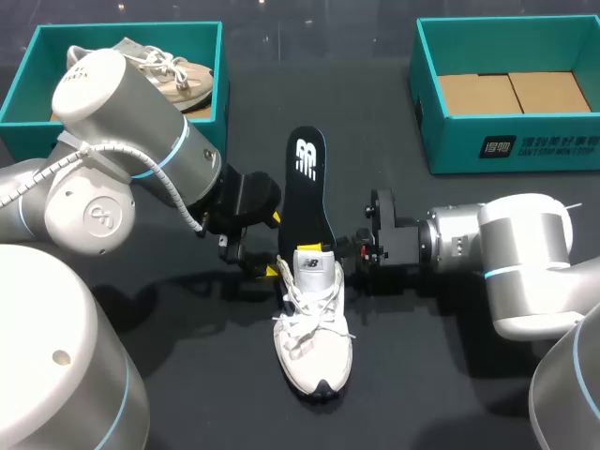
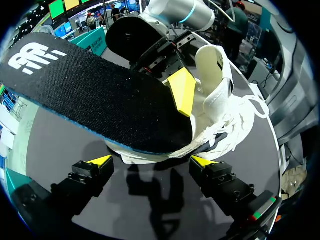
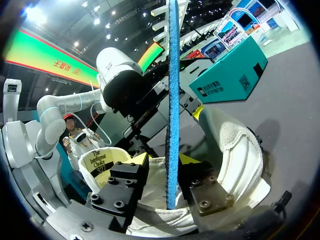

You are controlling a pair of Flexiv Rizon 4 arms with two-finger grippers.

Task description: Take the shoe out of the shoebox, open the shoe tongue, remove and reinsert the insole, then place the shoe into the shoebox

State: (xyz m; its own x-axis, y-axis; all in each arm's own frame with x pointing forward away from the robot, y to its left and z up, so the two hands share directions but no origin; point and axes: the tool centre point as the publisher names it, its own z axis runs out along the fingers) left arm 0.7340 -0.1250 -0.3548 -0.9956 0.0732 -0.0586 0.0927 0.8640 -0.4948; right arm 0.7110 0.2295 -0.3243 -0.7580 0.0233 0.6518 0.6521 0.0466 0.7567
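A white shoe (image 1: 314, 333) lies mid-table, toe toward the near edge. A black insole (image 1: 305, 183) with a white logo sticks out of its heel opening and slants up and back. My left gripper (image 1: 265, 264) is at the heel's left side, open wide. In the left wrist view, the left gripper (image 2: 152, 162) has the shoe (image 2: 220, 110) and insole (image 2: 100, 95) just ahead. My right gripper (image 1: 345, 251) is at the heel's right side. The right gripper (image 3: 165, 160) stands open around the insole's blue edge (image 3: 173, 100), with a gap on one side.
A teal box (image 1: 28, 80) at the back left holds a beige shoe (image 1: 159, 70). Another teal box (image 1: 511, 150) at the back right shows only its brown cardboard floor. The dark tabletop (image 1: 441, 375) lies around the white shoe.
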